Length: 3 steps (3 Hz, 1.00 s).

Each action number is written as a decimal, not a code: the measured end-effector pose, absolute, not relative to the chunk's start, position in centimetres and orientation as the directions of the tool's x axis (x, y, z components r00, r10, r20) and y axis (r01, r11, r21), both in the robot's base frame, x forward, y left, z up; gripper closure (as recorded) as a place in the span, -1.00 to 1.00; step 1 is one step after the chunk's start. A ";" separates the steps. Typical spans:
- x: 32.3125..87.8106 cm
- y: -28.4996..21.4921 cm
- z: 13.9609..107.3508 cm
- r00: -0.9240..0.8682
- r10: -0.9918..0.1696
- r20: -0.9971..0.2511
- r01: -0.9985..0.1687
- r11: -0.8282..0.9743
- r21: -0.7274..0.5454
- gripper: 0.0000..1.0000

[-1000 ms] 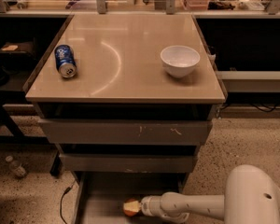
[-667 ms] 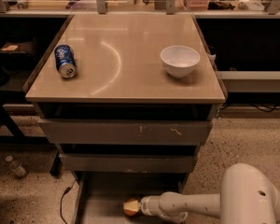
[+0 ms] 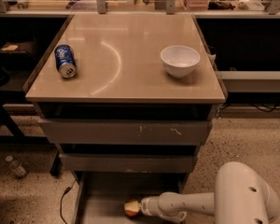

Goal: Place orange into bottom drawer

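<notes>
Three drawers in this stack, and only the bottom drawer is sitting pulled out, with its flat grey floor showing. The orange is hanging low over that floor, toward the front of the drawer and roughly mid-width, right at the tip of the claw. The white arm is reaching into the drawer from its right side. Honestly I can't tell how far open the claw is. The fruit is sitting flush against its end, so I'm guessing it's being held, but the pictures aren't showing the grip itself.

Handling-wise, I'm thinking the orange is light and fairly firm, with smooth skin that's a bit slippery, and being round it's going to roll the second it's free. The best hold would be across its widest part, squeezing just enough not to bruise it. Letting it go very close to the drawer floor should stop it bouncing or wandering off toward the low side walls.

Way above the bottom drawer, the bench is carrying a blue soda can lying on its side and a white bowl. Neither is mattering here.
</notes>
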<state>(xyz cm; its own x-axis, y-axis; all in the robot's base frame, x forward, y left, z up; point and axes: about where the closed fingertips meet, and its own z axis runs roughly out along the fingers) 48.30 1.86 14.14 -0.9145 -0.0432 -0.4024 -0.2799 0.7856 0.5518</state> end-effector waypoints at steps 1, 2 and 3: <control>48.2 1.8 13.7 -0.917 -0.042 -0.396 -0.274 0.789 0.550 1.00; 48.2 1.8 13.7 -0.917 -0.042 -0.396 -0.274 0.789 0.550 0.65; 48.2 1.8 13.7 -0.917 -0.042 -0.396 -0.274 0.789 0.551 0.18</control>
